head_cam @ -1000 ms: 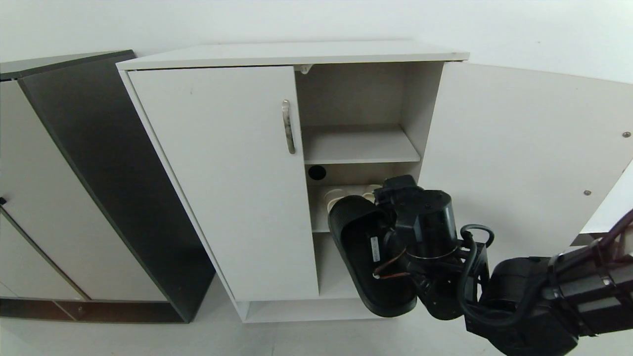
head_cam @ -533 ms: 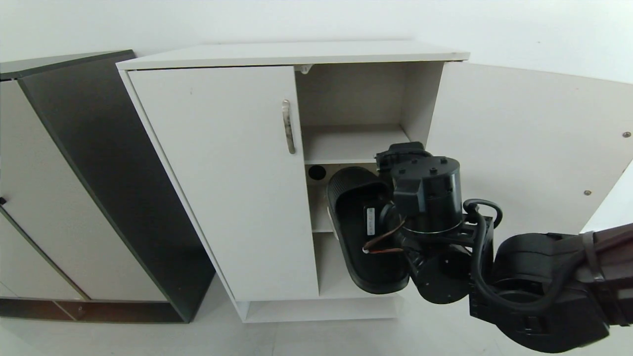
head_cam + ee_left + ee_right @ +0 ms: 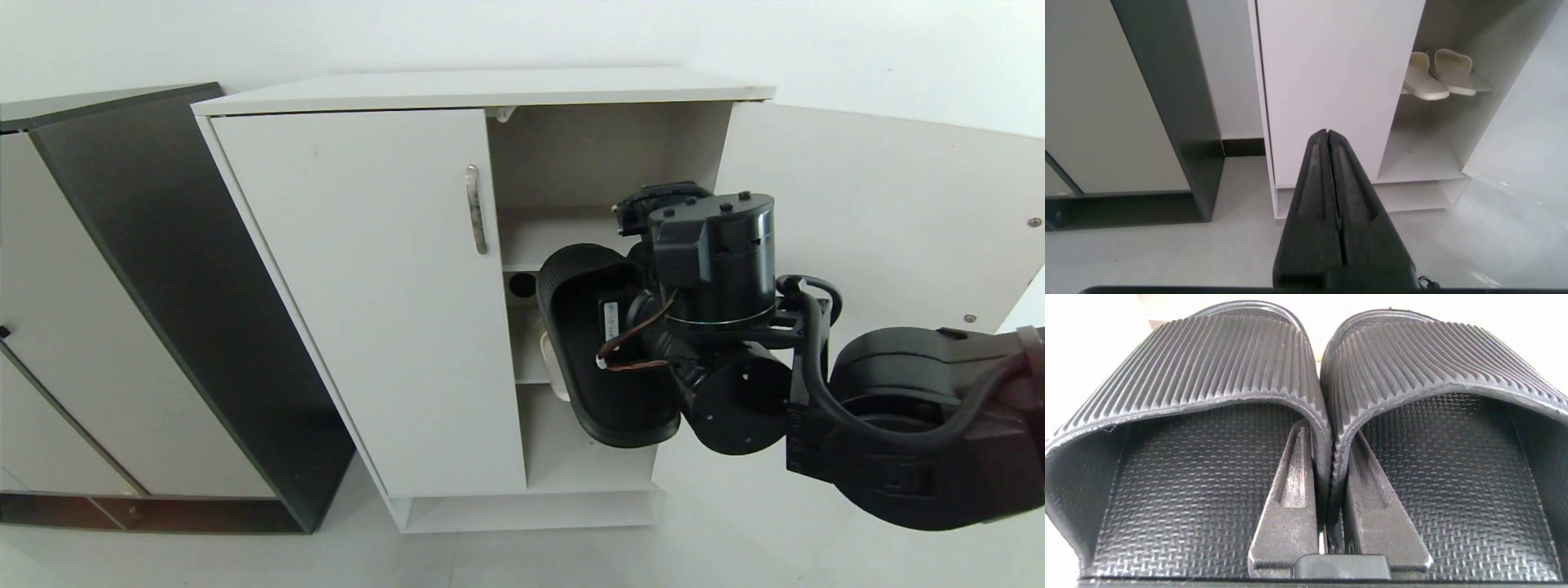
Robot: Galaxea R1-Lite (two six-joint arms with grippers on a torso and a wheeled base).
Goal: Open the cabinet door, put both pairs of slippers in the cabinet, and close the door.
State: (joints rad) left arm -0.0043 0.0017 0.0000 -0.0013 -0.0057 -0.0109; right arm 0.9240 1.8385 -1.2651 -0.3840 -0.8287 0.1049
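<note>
Right gripper (image 3: 1328, 449): fingers drawn in tight, pinching the two touching inner side walls of the black slippers (image 3: 608, 359), one finger inside each slipper. The pair hangs toe-end up, soles facing away from the arm, in front of the open right half of the cabinet (image 3: 482, 86), level with the shelves.

Left gripper (image 3: 1327, 139): fingers pressed together, nothing between them. It is held low over the floor, in front of the closed left door (image 3: 367, 302).

Right door (image 3: 857, 245) is swung wide open.

White slippers (image 3: 1445, 72) lie side by side on the lower shelf inside, toes inward.

Dark cabinet (image 3: 188, 286) stands just beside, on the left.
</note>
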